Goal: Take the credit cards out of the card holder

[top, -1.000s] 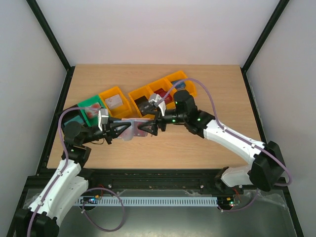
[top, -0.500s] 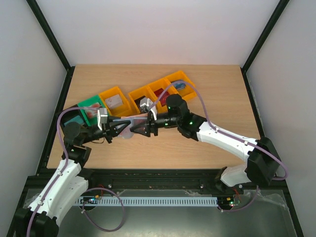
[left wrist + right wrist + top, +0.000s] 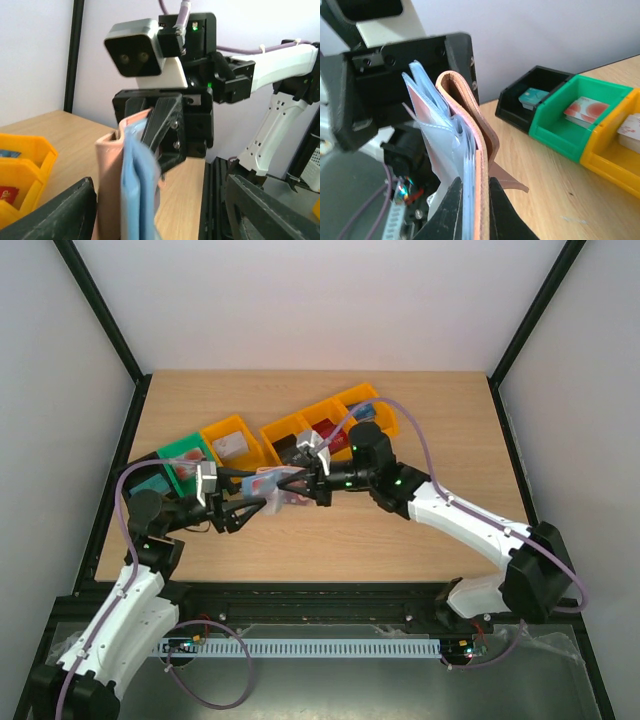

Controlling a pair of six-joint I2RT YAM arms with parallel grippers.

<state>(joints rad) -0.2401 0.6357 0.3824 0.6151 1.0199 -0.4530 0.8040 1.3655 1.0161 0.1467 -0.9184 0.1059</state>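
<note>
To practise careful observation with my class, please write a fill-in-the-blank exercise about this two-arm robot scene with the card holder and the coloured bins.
1. The right gripper is shut on the card holder, whose inner lining is light ___.
2. The left gripper has its jaws ___ on either side of the card holder.
3. In the right wrist view, the bin between the black bin and the yellow bin is ___.

Missing words: blue; open; green.

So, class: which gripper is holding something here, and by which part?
The right gripper pinches the card holder by its tan cover and inner lining together; the left gripper stands open, holding nothing.
</note>
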